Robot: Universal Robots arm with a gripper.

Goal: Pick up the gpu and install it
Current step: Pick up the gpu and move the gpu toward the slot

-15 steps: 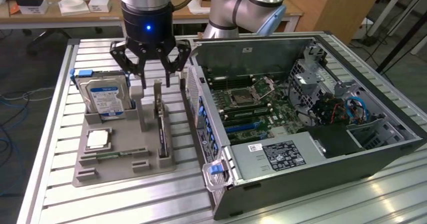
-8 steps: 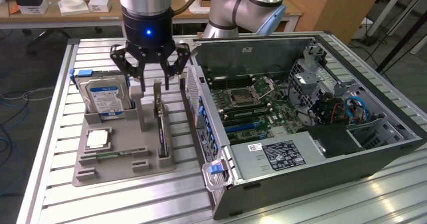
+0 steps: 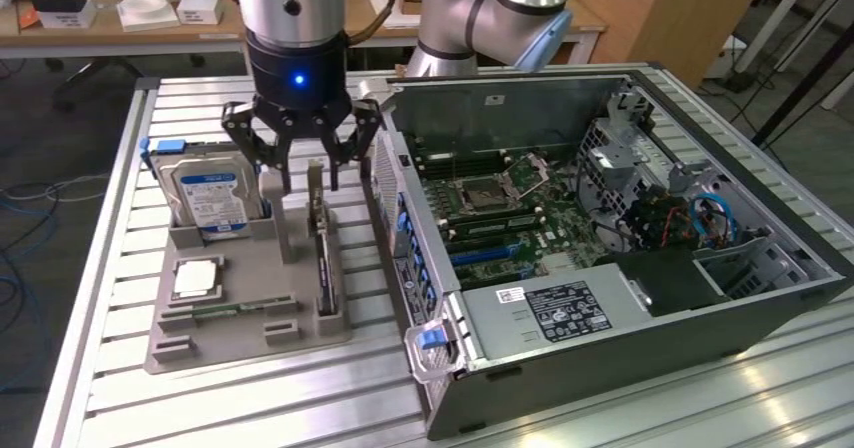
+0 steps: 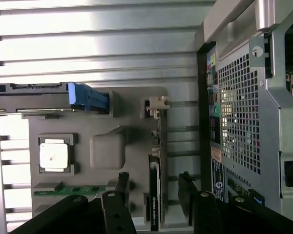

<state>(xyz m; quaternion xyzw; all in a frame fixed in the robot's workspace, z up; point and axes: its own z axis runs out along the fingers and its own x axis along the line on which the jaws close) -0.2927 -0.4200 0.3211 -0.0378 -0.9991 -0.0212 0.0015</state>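
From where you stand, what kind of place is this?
Probably a robotics lab or workshop: a robot arm hangs over a grey tray of computer parts, beside an open computer case on a metal table, with a cluttered workbench behind.

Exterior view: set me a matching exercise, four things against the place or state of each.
Things:
1. gpu
2. hard drive
3. gripper
4. computer case

States:
A. open, hanging over the tray
B. on edge in the tray slot nearest the case
C. upright, blue-labelled, at a far corner of the tray
D. side open, motherboard exposed

Pairs: 1-B, 2-C, 3-A, 4-D
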